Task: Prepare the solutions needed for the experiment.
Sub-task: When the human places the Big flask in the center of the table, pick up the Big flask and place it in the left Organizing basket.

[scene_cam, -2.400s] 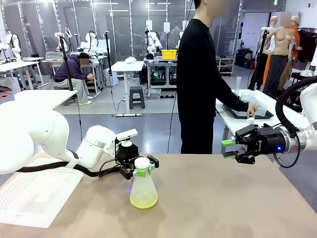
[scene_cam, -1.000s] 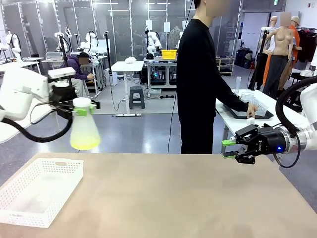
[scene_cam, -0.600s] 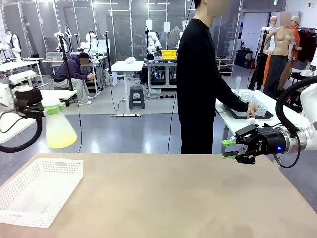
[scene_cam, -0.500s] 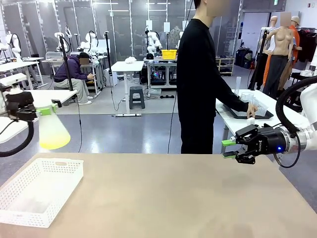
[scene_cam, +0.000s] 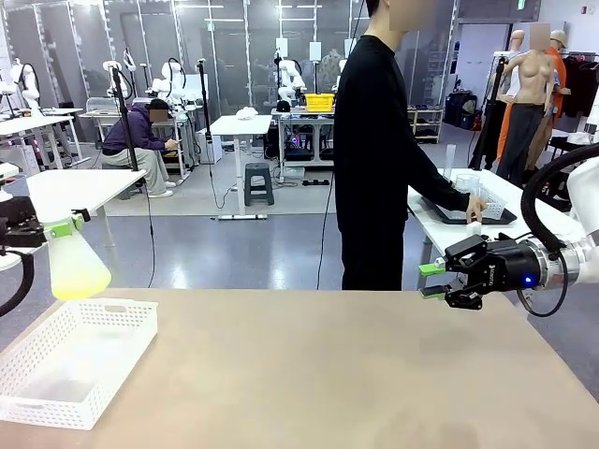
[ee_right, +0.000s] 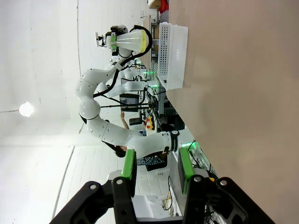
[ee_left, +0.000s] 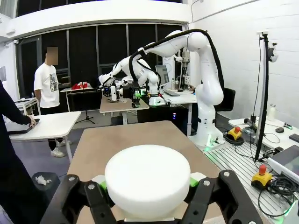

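- Green pads of our left tool (scene_cam: 58, 227) are clamped on the neck of a conical flask (scene_cam: 77, 265), which we hold in the air at the far left, above the far end of the white basket (scene_cam: 70, 360); in the left wrist view the tool (ee_left: 146, 187) grips just under the flask's white stopper (ee_left: 147, 179).
- Inside the flask sits the solution (scene_cam: 79, 284), a shallow pale yellow-green layer at the bottom, far smaller than the vessel.
- Our right tool (scene_cam: 430, 281) hangs over the right far edge of the desk (scene_cam: 356, 374), its fingers apart with nothing between them; the right wrist view shows the same bare gap at the tool (ee_right: 156, 167), with the desk surface beyond.
- Beyond the desk a person (scene_cam: 379, 150) stands turned to a side table, one hand (scene_cam: 475, 208) on a dark tray (scene_cam: 468, 216) of clear labware.
- We judge the task partly done: one flask is stoppered and in transit, probably bound for the basket, which looks empty. Setting it down is left, and any further solutions would have to come from the person's side.
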Tool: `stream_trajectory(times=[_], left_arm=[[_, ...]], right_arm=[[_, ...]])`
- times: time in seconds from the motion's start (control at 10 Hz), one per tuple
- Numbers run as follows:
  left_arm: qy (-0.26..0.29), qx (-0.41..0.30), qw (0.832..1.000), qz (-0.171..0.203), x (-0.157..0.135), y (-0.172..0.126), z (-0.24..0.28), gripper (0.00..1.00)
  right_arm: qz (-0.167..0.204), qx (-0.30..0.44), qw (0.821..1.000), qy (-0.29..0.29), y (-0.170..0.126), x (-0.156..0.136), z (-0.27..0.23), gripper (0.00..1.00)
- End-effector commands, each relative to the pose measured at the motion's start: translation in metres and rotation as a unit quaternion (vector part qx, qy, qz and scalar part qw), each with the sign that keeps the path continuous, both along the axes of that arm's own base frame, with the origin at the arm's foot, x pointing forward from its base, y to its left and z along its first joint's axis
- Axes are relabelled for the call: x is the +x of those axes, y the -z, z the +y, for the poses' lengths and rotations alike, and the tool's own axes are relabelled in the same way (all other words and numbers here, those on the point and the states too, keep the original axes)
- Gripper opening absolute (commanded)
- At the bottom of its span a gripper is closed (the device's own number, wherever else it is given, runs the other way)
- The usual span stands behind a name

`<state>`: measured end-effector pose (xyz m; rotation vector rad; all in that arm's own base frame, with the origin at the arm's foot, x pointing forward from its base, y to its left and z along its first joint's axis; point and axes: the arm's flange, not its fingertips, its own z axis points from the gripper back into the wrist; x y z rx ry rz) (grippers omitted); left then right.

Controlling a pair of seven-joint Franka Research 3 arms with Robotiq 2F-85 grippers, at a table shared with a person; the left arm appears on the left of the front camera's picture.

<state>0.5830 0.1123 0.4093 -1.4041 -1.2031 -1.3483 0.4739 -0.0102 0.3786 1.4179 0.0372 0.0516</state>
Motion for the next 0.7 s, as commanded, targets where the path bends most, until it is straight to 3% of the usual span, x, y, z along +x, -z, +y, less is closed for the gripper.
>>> stream_trajectory(times=[0.0, 0.6], left_arm=[[0.004, 0.013, 1.000, -0.027, -0.004, 0.020, -0.007, 0.00], [0.011, 0.063, 0.998, -0.016, -0.024, 0.078, -0.015, 0.00]], right_arm=[[0.001, -0.005, 1.000, -0.004, -0.001, 0.000, 0.001, 0.47], [0.001, -0.005, 1.000, -0.004, -0.001, 0.000, 0.001, 0.47]])
